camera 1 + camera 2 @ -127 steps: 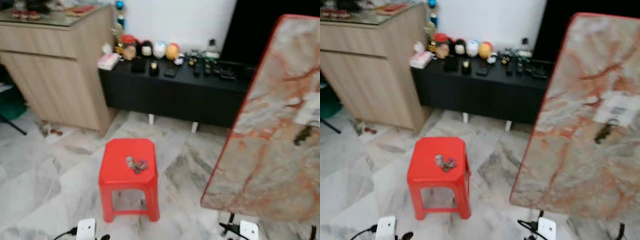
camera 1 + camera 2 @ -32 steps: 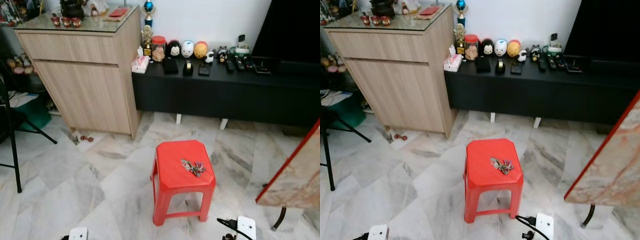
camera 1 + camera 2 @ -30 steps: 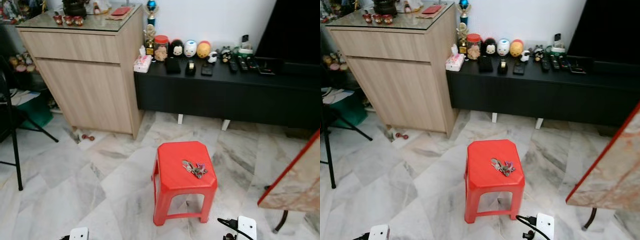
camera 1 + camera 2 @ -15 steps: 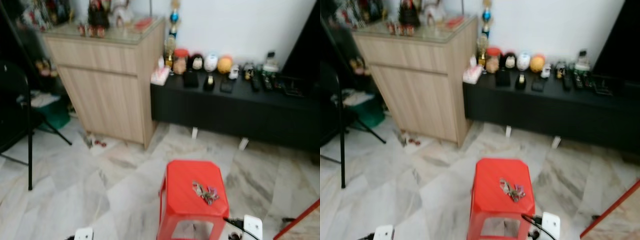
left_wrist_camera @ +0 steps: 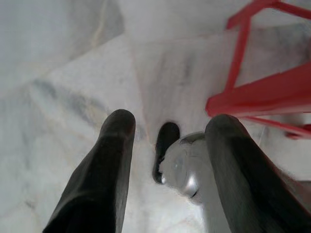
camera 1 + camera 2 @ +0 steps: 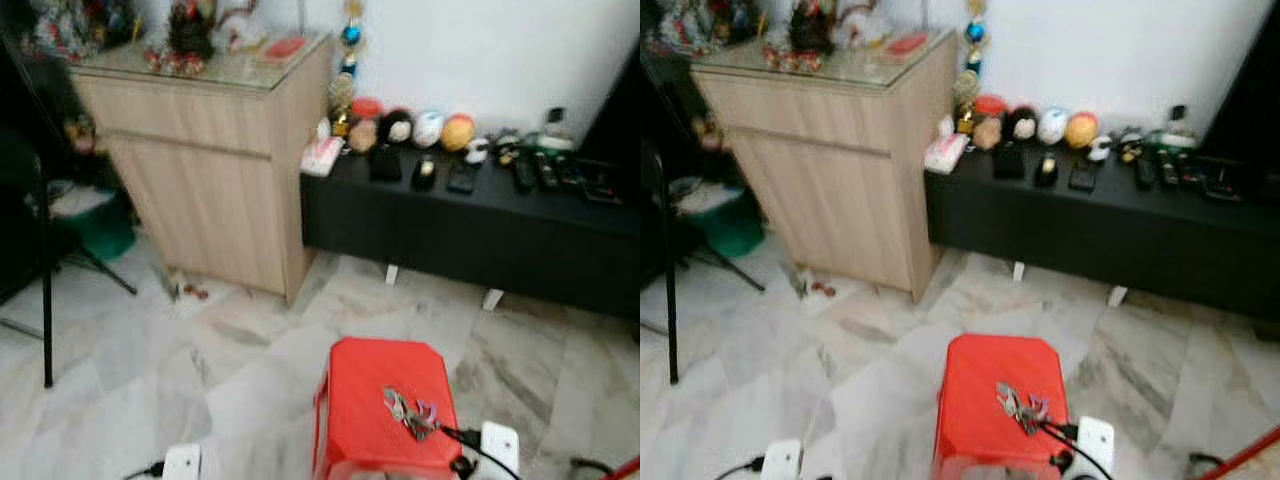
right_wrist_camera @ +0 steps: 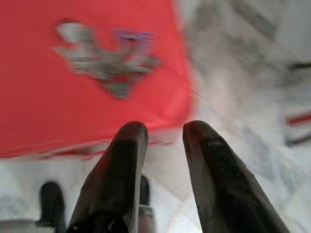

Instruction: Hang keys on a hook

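A bunch of keys (image 6: 411, 412) with a purple tag lies on top of a red plastic stool (image 6: 365, 400) on the marble floor, low in the eye views. In the right wrist view the keys (image 7: 104, 63) lie on the stool's top (image 7: 43, 107), just beyond my right gripper (image 7: 165, 127). Its black fingers are slightly apart with nothing between them, and they hang off the stool's edge above the floor. My left gripper (image 5: 170, 128) hangs open over the floor beside the stool's legs (image 5: 252, 94), holding nothing.
A light wooden cabinet (image 6: 210, 190) stands at the back left. Next to it is a low black bench (image 6: 470, 235) carrying figurines and remotes. A black chair leg (image 6: 45, 300) is at the far left. A red board edge (image 6: 628, 468) shows at the bottom right corner.
The whole picture has shifted and blurred, so the camera has moved. The stool and keys now sit lower and closer, and the marble-patterned board has slid off to the right.
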